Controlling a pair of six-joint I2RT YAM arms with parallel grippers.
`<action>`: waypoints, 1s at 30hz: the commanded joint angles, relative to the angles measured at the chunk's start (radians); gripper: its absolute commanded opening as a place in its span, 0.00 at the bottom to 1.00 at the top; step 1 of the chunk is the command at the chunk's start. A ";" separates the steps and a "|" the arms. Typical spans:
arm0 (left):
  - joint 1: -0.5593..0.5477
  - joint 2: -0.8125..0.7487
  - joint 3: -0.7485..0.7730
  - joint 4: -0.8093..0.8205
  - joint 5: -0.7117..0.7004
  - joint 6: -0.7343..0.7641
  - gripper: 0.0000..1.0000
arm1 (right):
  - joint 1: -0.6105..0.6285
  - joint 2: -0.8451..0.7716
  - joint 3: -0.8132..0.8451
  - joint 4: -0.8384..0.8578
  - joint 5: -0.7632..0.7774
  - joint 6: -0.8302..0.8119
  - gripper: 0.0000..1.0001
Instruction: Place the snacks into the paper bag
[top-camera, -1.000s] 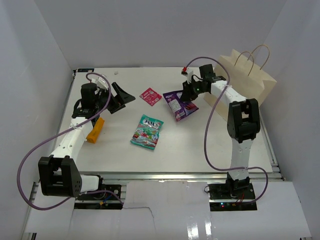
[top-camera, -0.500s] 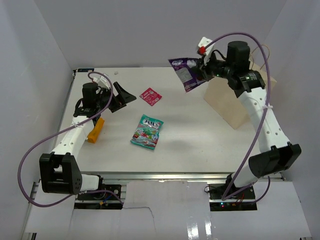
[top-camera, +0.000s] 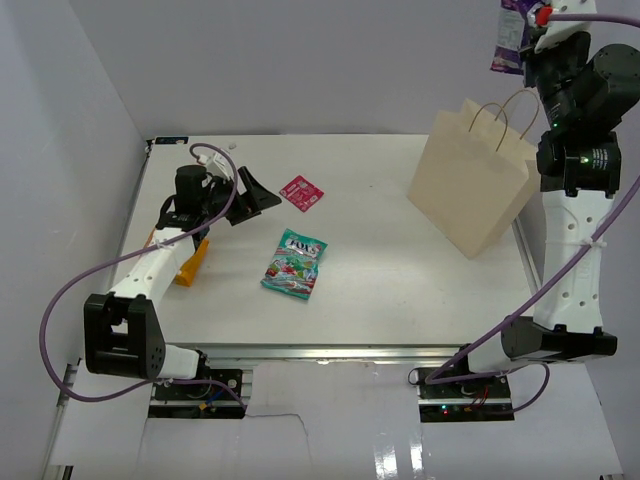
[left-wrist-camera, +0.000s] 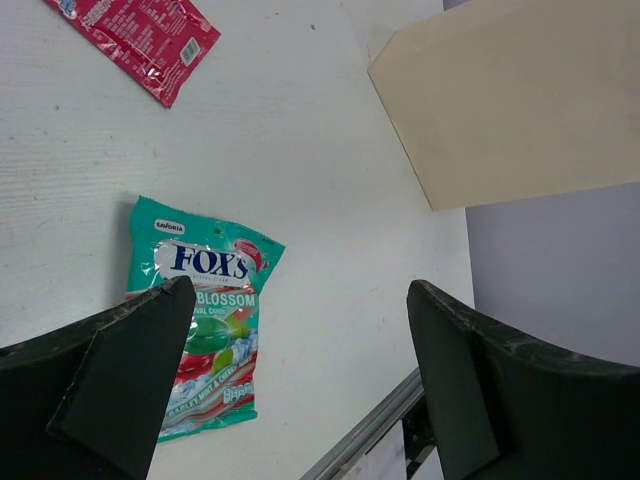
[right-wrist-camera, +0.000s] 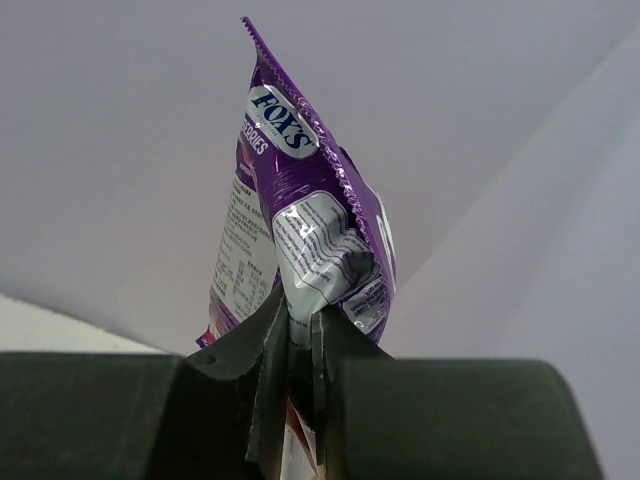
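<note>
Purple packet (right-wrist-camera: 300, 190): glossy, crinkled foil with a serrated edge and "FOX'S" lettering, creased where it is gripped. The right gripper (right-wrist-camera: 298, 335) has its two black fingers closed almost together on the packet's lower end, and the rest of the packet stands out beyond the fingertips. In the top view the purple packet is high in the upper right corner, above the paper bag (top-camera: 470, 185) and apart from it.

The paper bag is matt beige-tan with flat, sharply creased sides and thin looped twine handles. It stands on the right part of the white table (top-camera: 400, 290).

The left gripper (top-camera: 260, 188) is spread wide with nothing between its wedge-shaped black fingers. It hovers over the table's left part.

- Just beside it lies the small pink-red square packet (top-camera: 301, 191).
- Nearer the middle lies the flat teal-green fruit-printed packet (top-camera: 294, 264).
- The orange packet (top-camera: 190, 262) lies partly under the left arm.

One second earlier the purple packet was held low over the table beside the bag. Half a second earlier it was lifted to the bag's left, lower than now. The three other packets lie where they lay then.
</note>
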 joint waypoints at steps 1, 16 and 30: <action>-0.014 -0.019 0.000 0.033 0.024 0.023 0.98 | -0.044 0.001 0.026 0.148 0.218 0.040 0.08; -0.020 -0.063 -0.040 0.033 0.018 0.033 0.98 | -0.147 -0.050 -0.302 0.051 0.028 0.160 0.08; -0.019 -0.063 -0.051 0.038 0.021 0.033 0.98 | -0.147 -0.057 -0.444 0.080 -0.040 0.125 0.11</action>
